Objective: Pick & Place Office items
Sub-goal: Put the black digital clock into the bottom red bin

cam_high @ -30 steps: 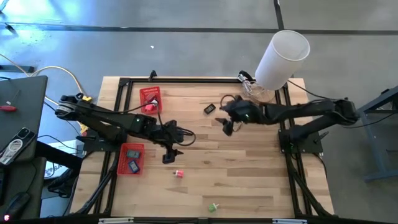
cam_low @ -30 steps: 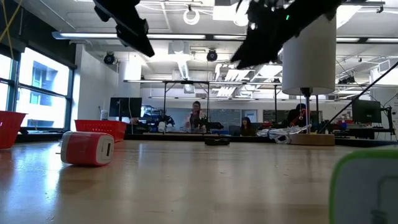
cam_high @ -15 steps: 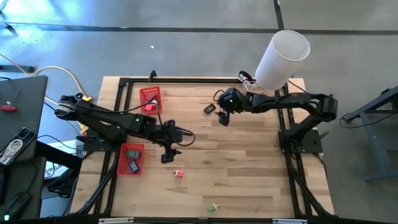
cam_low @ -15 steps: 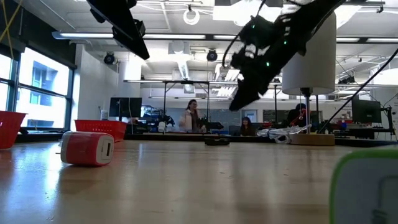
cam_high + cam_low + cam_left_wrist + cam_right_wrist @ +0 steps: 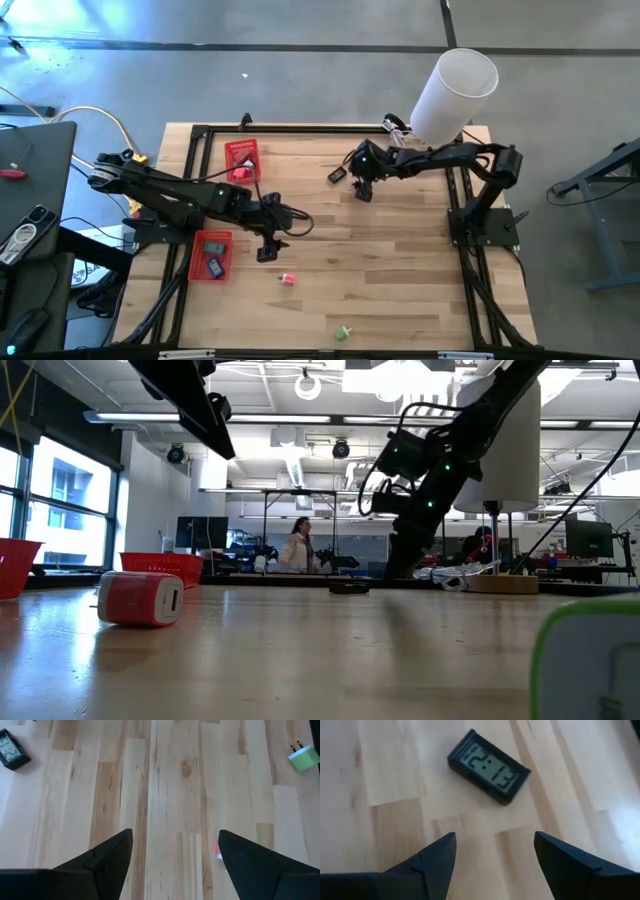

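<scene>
Though near clock (image 5: 489, 766), fingers (image 5: 435, 857) apart.

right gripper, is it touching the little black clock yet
Apart. The right wrist view shows bare wood between the open right gripper and the black clock.

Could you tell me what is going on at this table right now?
The right gripper, open and empty, hovers beside a small black digital clock lying on the table's far side. The left gripper, also open and empty, hangs mid-table near a red-and-white piece. A green piece lies at the near edge.
</scene>
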Robot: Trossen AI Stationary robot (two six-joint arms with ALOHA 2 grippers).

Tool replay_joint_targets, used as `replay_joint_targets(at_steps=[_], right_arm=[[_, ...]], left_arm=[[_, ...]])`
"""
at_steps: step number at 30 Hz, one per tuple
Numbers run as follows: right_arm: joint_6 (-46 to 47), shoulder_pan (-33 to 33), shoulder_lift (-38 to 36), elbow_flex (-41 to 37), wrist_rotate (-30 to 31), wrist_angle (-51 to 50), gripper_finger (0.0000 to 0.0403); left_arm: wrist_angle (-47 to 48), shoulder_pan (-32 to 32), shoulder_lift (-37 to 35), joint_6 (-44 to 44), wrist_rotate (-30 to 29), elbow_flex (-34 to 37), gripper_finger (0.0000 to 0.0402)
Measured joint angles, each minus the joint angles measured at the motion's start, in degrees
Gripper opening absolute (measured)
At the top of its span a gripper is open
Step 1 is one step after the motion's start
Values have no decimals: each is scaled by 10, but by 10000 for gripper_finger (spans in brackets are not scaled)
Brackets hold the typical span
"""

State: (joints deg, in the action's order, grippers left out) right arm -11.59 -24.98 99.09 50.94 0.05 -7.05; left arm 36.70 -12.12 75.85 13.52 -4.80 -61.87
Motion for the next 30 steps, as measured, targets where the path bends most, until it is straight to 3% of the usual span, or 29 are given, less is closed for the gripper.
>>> replay_joint_targets(at_steps=[4, 8, 15, 20, 30], right_arm=[[-21, 1, -2, 45, 9, -51, 256], [-26, 7, 5, 131, 59, -148, 256], [-122, 7, 7, 224, 55, -257, 256], [-205, 10, 11, 235, 66, -227, 256], [-217, 34, 94, 286, 76, -250, 256]], left_arm=[[16, 0, 0, -1, 0, 0, 287], [21, 0, 0, -10, 0, 0, 287], [25, 0, 0, -17, 0, 0, 287], [38, 0, 0, -17, 0, 0, 287], [39, 0, 0, 2, 0, 0, 287]])
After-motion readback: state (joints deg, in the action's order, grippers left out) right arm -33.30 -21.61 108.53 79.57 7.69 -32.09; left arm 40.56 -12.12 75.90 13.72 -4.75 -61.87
